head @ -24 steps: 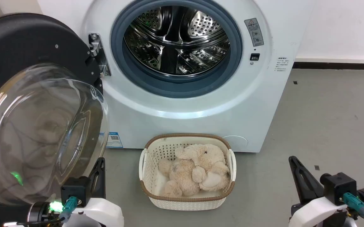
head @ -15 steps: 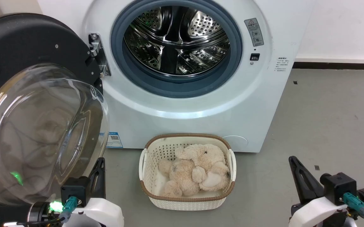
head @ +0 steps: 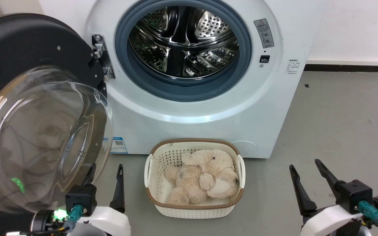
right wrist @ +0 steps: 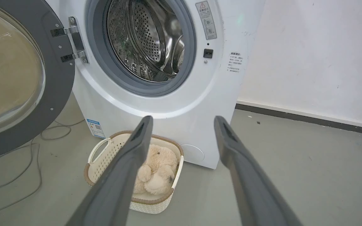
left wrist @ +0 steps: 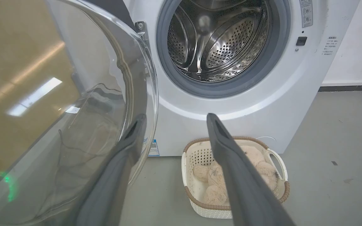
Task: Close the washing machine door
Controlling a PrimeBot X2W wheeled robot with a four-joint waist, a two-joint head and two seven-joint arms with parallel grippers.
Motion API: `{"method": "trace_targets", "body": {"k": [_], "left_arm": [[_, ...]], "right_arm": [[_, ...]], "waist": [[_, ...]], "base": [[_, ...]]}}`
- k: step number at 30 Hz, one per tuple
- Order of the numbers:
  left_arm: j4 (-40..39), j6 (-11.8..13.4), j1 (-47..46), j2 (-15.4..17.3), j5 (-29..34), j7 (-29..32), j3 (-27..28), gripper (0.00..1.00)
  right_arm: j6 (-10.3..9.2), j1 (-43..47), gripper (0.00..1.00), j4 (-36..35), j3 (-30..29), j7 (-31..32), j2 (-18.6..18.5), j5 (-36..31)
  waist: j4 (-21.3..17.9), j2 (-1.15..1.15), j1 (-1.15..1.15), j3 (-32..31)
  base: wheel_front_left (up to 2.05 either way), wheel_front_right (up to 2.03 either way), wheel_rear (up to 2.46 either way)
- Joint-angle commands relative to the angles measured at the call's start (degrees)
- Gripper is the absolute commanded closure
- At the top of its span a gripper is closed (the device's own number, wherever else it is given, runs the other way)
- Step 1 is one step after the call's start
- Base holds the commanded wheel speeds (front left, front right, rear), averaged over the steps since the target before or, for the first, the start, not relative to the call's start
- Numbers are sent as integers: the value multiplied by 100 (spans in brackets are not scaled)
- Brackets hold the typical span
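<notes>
One QR-code sticker marks the washing machine.

Grey smooth concrete floor. Standing on it: big white front-loading washing machine; just before its base, cream perforated plastic basket holding beige plush toys; thin grey loose cable, lying beside the machine.

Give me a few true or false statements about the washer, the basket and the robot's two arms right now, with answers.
1. The washing machine door is swung open. True.
2. The plush toys lie inside the drum. False: they lie in the basket on the floor.
3. The left jaws stand open. True.
4. The right jaws clamp the door. False: they stand open, holding nothing, apart from it.
</notes>
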Motion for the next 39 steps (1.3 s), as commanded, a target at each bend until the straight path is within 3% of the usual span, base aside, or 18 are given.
{"method": "trace_targets", "body": {"k": [1, 17, 39], "left_arm": [[12, 43, -6, 0, -41, -61, -20, 0], [16, 133, 2, 0, -126, -253, -101, 0], [21, 222, 48, 0, -204, -504, -187, 0]], "right_arm": [[0, 29, 0, 1, -17, -59, 2, 42], [1, 88, 0, -9, -3, -250, 3, 167], [2, 201, 0, 37, 39, -502, -10, 371]], "waist": [[15, 0, 0, 1], [303, 0, 0, -7], [1043, 0, 0, -77]], "base": [[0, 0, 0], [0, 0, 0], [0, 0, 0]]}}
